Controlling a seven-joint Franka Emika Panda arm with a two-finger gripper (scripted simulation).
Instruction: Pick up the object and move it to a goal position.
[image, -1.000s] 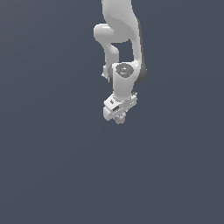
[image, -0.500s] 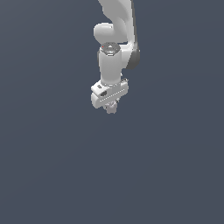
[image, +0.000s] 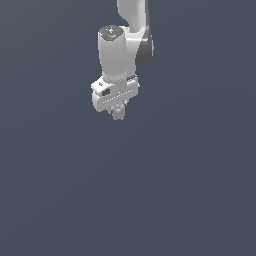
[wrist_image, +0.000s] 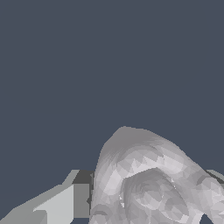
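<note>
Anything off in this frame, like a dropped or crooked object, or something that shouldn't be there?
Nothing stands out. The gripper points down with the small pale knobbly object at its fingertips; the wrist view shows that object close up between the fingers. Around it is only plain grey background, with nothing dropped, tilted or broken.

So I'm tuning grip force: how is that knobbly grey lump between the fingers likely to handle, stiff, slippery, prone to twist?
The lump looks rigid: its curved, faceted ridges show no sag or squashing. Its rounded, uneven surface probably gives the fingers only small contact patches, so it may pivot or slip under a light grip. Being far smaller than the gripper, it is likely light.
</note>
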